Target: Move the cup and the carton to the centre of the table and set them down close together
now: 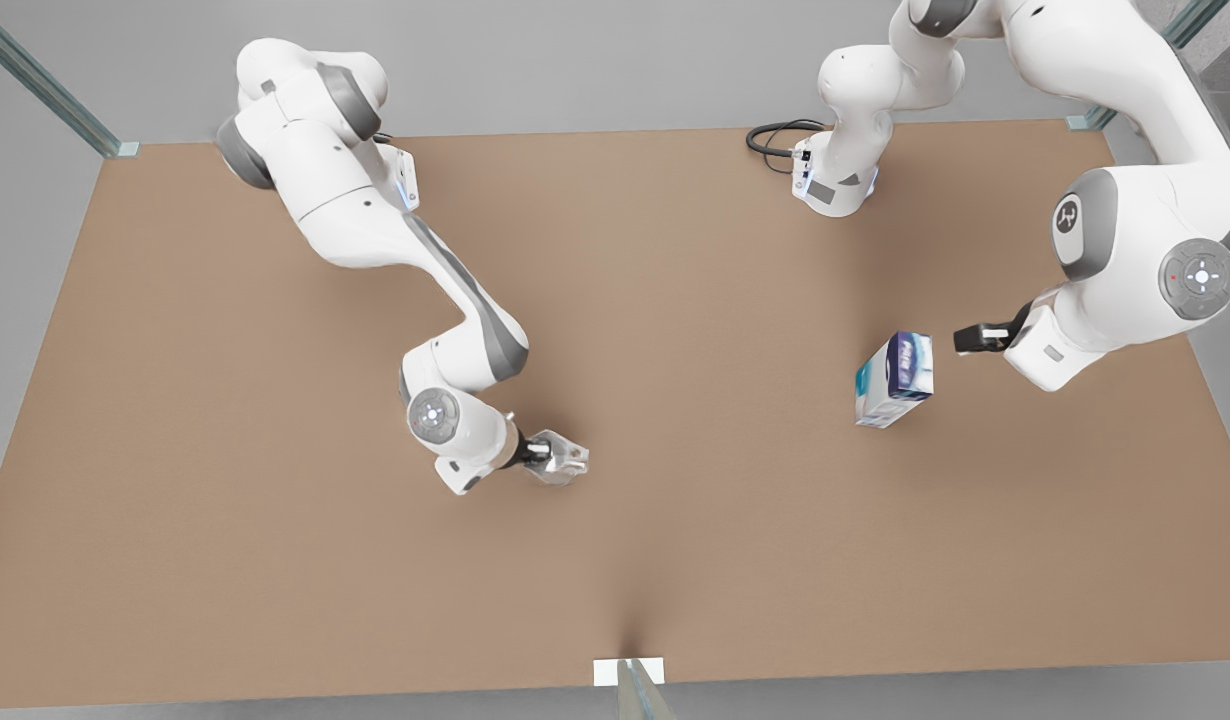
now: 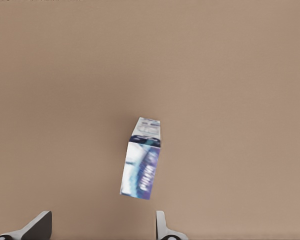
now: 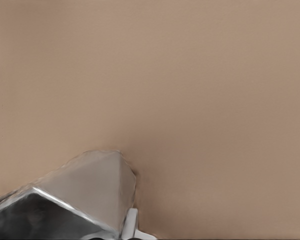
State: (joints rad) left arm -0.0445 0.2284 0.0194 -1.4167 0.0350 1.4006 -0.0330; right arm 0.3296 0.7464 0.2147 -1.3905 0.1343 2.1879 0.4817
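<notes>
On the front view's right side of the table (image 1: 275,560), we are holding our left gripper (image 1: 970,338) just beside the carton (image 1: 895,381), apart from it. Its fingers (image 2: 37,227) are spread wide and empty, and in the left wrist view we are seeing the carton (image 2: 141,160) ahead of them, lying on the brown top with its blue and purple printed face showing. Nearer the middle, toward the front view's left, we are gripping the cup (image 1: 558,460) with our right gripper (image 1: 540,452), its jaws closed on the pale faceted body. In the right wrist view the cup (image 3: 75,200) is sitting close against the camera, one finger (image 3: 131,226) pressing its side. Cup and carton are lying well apart.
</notes>
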